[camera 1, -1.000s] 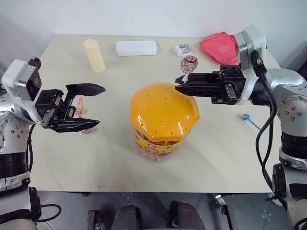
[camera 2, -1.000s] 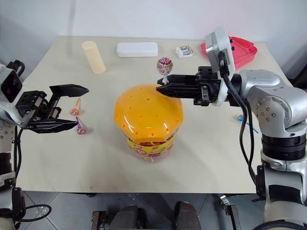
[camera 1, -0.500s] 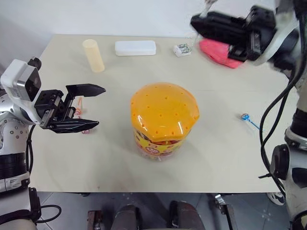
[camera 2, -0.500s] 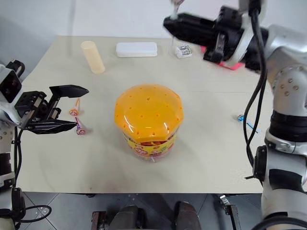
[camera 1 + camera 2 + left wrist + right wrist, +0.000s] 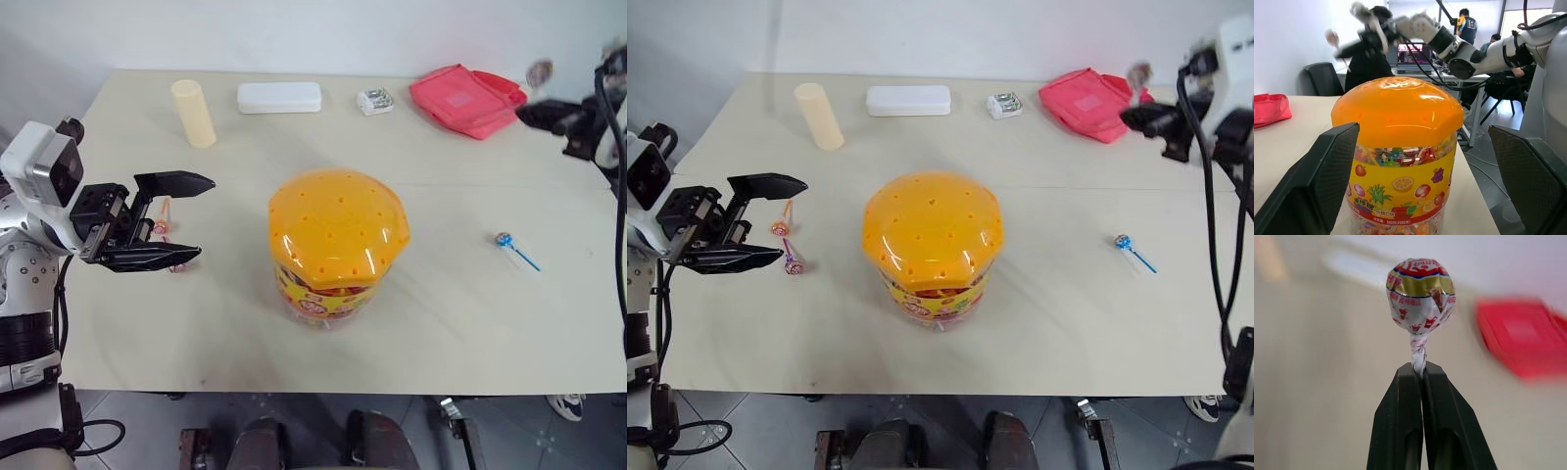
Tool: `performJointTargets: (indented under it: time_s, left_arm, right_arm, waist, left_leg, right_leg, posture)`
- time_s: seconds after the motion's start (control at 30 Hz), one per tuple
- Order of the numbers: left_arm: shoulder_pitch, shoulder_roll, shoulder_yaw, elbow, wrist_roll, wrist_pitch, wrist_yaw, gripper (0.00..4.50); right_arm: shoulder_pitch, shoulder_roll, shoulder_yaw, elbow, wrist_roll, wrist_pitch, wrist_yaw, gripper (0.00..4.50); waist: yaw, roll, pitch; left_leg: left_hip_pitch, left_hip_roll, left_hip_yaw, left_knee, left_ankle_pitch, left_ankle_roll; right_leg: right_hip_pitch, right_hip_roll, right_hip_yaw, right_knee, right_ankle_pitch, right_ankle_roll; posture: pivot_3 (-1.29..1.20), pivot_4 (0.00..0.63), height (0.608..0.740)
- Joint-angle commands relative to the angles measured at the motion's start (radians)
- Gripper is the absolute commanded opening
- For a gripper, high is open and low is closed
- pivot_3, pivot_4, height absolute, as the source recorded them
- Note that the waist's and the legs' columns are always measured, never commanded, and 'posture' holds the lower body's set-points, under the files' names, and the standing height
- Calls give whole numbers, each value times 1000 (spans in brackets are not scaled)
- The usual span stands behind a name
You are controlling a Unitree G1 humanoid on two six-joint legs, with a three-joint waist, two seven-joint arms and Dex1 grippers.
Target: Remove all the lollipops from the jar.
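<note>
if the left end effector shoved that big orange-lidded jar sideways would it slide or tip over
The jar would probably slide rather than tip: it looks squat, wide-based and packed with candy, so likely heavy. A push high on the domed lid might rock it. The clear plastic wall could flex slightly.

Count: four lollipops (image 5: pixel 1125 243) (image 5: pixel 780 228) (image 5: pixel 794 266) (image 5: pixel 1420 297); one jar (image 5: pixel 932 245); one cream cylinder (image 5: pixel 818 116); one white box (image 5: pixel 908 100); one pink pouch (image 5: pixel 1085 102); one small packet (image 5: pixel 1003 104).
</note>
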Motion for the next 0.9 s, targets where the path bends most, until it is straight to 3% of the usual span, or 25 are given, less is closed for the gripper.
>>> performJointTargets:
  time_s: [0.03,0.23,0.63,0.77,0.9]
  left_arm:
    - [15,4,17,-19,-16,-6,-23,4500]
    - [23,27,32,-20,-21,-1,-29,4500]
    - [71,53,39,-42,-17,23,3,4500]
    - [84,64,40,-45,-6,45,43,4500]
    - [93,69,43,-36,5,62,93,4500]
  right_arm:
    - [52,-67,-26,81,-77,-35,-13,24]
    - [170,-113,19,321,-225,-58,-63,24]
    - [174,-1,3,657,-303,-204,-123,24]
    - [164,23,1,686,-307,-215,-124,948]
    - [180,22,-30,639,-290,-193,-119,2238]
  waist:
    - [-1,0,0]
    - [1,0,0]
    - [-22,4,0]
    - [-23,4,0]
    - [-23,4,0]
  left_leg:
    - [0,0,0,0,0,0]
    - [0,0,1,0,0,0]
    - [0,0,1,0,0,0]
    - [0,0,0,0,0,0]
    - [0,1,0,0,0,0]
  right_leg:
    - [0,0,0,0,0,0]
    - [0,0,0,0,0,0]
    - [0,0,1,0,0,0]
    - [0,0,1,0,0,0]
    - [0,0,1,0,0,0]
  posture:
    - [0,150,740]
    - [0,150,740]
    - [0,150,740]
    - [0,150,740]
    - [0,150,740]
